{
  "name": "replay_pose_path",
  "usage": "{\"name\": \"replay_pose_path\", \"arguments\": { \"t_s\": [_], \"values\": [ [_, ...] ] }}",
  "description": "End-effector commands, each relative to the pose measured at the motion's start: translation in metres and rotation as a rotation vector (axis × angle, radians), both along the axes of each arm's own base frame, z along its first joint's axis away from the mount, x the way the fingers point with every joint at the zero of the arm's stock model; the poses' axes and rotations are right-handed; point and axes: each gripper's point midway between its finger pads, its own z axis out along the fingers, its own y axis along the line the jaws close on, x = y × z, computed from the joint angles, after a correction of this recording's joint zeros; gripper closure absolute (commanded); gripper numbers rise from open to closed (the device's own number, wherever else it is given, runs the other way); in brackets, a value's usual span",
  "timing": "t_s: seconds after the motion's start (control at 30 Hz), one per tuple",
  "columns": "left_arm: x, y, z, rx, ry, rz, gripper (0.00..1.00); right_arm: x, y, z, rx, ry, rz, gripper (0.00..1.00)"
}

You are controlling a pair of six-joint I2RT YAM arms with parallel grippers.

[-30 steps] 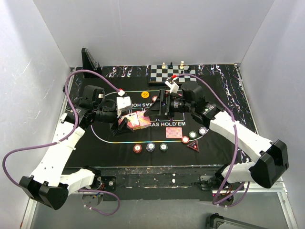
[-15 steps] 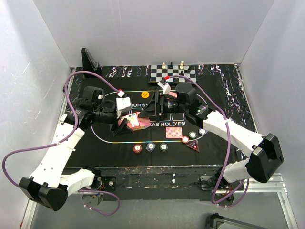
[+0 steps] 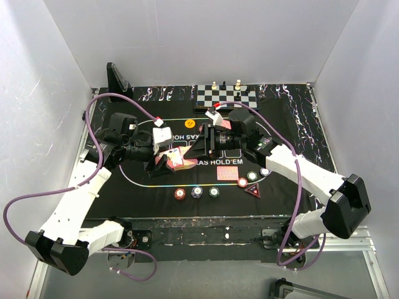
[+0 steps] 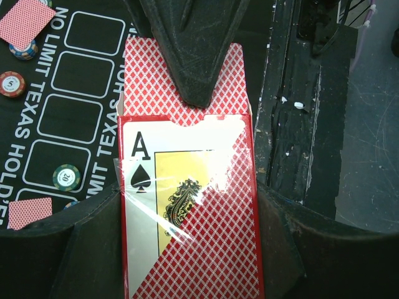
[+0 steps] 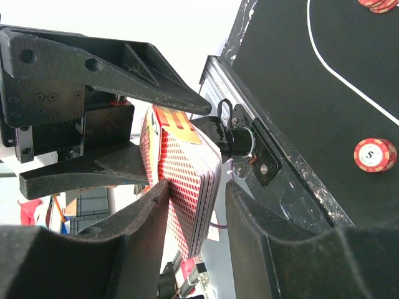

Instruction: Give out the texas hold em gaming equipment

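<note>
- As far as I can see from my end, left pincer [image 3: 161, 161] is clamped on the card box [image 4: 187, 212], over the middle of the mat [image 3: 156, 193].
- Right pincer [image 5: 196, 187] is spread, straddling the box's top end.

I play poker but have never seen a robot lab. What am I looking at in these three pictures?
Two robot arms each end in a two-finger gripper. The overhead picture shows both; the other two come from a camera on each wrist. On the black mat printed with Texas Hold'em lettering lie round poker chips, a dark red triangular marker and a red-backed playing card; a black-and-white chessboard sits at the far side. The left gripper clamps a red card box showing an ace of spades. The right gripper straddles the red-backed cards poking from it, not yet closed.
</note>
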Motion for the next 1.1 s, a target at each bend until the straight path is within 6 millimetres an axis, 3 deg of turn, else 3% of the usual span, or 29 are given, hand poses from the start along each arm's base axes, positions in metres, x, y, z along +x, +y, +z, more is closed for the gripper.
{"name": "replay_pose_path", "arguments": {
  "t_s": [0.0, 0.63, 0.93, 1.07],
  "values": [
    [-0.003, -0.005, 0.021, -0.062, -0.059, -0.026, 1.0, -0.007, -0.008, 0.009, -0.001, -0.03, 0.012, 0.53],
    [-0.003, -0.006, 0.024, -0.075, -0.064, -0.024, 1.0, 0.0, -0.037, 0.004, -0.011, -0.004, -0.055, 0.64],
    [-0.002, -0.006, 0.023, -0.074, -0.063, -0.025, 1.0, 0.007, -0.057, 0.012, -0.002, -0.02, -0.105, 0.7],
    [-0.003, -0.006, 0.022, -0.07, -0.061, -0.024, 1.0, 0.009, -0.063, 0.018, 0.011, -0.016, -0.127, 0.8]
  ]
}}
